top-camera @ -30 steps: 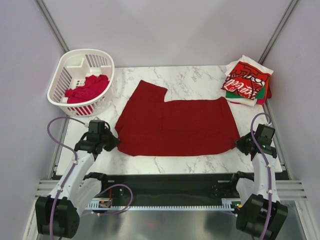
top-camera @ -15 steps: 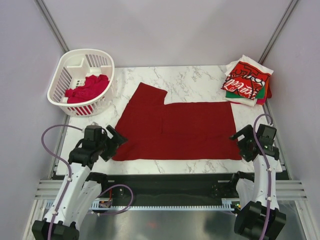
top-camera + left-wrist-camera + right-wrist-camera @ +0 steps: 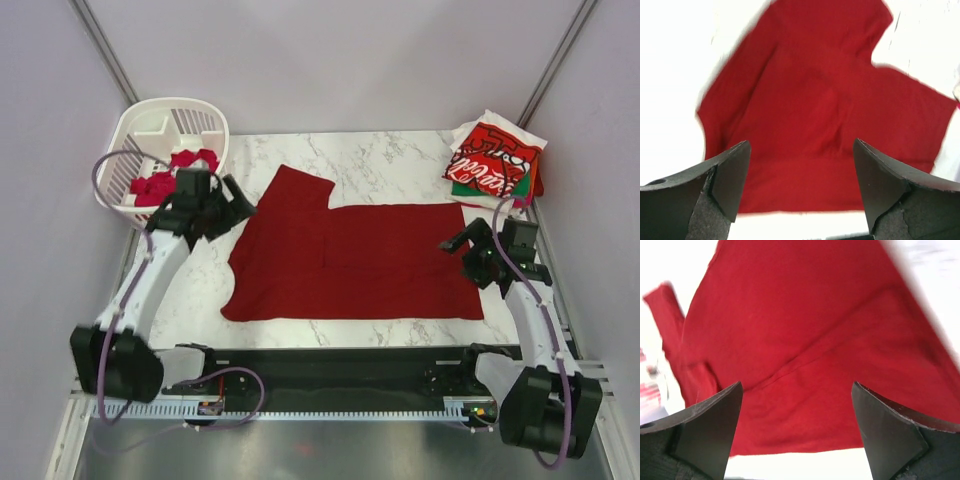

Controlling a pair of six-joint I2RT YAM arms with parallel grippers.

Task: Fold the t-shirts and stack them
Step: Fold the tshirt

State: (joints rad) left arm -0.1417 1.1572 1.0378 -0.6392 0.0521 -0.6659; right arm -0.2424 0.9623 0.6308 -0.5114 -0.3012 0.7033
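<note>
Both gape empty: left end effector (image 3: 232, 203), right end effector (image 3: 461, 254) flank the part-folded dark red t-shirt (image 3: 350, 262); edge grasps likely next

t-shirt (image 3: 355, 262): dark red | table (image 3: 395, 163): white marble | basket (image 3: 160, 125): white

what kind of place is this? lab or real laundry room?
Probably a robot lab test cell, not a home: blank walls with frame posts box in a marble-pattern table, with a white basket and a stack of folded t-shirts staged at its far corners.
</note>
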